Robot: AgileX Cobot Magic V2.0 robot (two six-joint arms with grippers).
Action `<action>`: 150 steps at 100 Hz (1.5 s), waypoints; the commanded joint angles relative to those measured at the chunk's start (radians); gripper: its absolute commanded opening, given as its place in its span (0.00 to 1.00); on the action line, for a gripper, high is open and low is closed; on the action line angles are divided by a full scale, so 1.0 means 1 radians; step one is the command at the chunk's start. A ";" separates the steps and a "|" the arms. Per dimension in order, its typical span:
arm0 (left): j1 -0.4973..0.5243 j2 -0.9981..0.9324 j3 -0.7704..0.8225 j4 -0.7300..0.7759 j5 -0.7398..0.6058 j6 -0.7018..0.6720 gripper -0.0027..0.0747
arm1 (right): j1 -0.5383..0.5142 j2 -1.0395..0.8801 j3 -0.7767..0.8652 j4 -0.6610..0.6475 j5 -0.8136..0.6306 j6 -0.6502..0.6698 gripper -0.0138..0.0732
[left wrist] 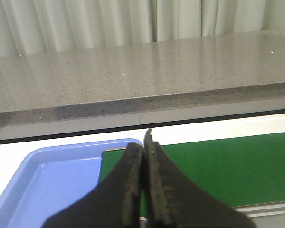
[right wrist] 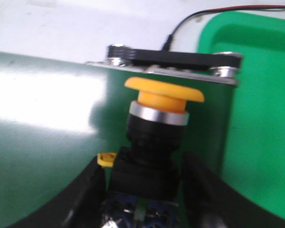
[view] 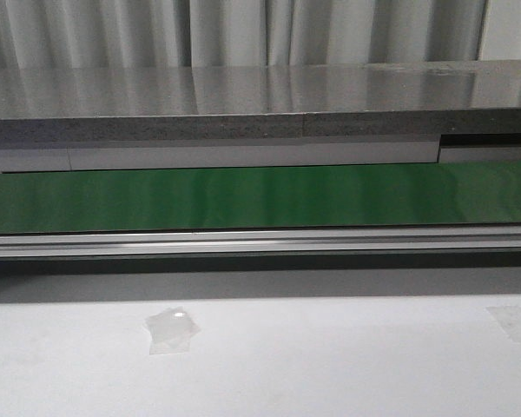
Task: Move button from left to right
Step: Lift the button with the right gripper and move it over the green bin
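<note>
Black right gripper [right wrist: 142,190] fingers flank the button [right wrist: 154,137] above the green belt [right wrist: 47,142], seemingly clamping its body mid-carry, the left gripper [left wrist: 143,190] closed empty; next comes placing it in the green tray [right wrist: 261,118].

The left gripper [left wrist: 143,183] has its fingers pressed together, holding nothing, above a blue tray [left wrist: 52,178] beside a green belt [left wrist: 228,166], a grey counter [left wrist: 133,76] beyond.

The left gripper [left wrist: 143,190] shows 2 black, wedge-shaped fingers [left wrist: 126,190] with rough, worn-looking inner pads. The right gripper [right wrist: 142,199] shows 2 black, rounded fingers [right wrist: 88,199], blurred, apparently matte.
</note>
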 commanded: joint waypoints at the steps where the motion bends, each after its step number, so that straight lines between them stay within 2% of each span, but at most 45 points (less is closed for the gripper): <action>1: -0.007 0.005 -0.028 -0.017 -0.079 0.000 0.01 | -0.066 -0.050 -0.064 -0.012 -0.034 -0.062 0.39; 26: -0.007 0.005 -0.028 -0.017 -0.079 0.000 0.01 | -0.218 -0.019 -0.111 -0.011 -0.088 -0.221 0.39; 45: -0.007 0.005 -0.028 -0.017 -0.079 0.000 0.01 | -0.290 0.035 -0.111 0.006 -0.088 -0.232 0.39; 98: -0.007 0.005 -0.028 -0.017 -0.079 0.000 0.01 | -0.293 0.201 -0.111 0.031 -0.071 -0.232 0.39; 140: -0.007 0.005 -0.028 -0.017 -0.079 0.000 0.01 | -0.293 0.221 -0.111 0.042 -0.081 -0.232 0.40; 150: -0.007 0.005 -0.028 -0.017 -0.079 0.000 0.01 | -0.293 0.221 -0.111 0.052 -0.079 -0.231 0.46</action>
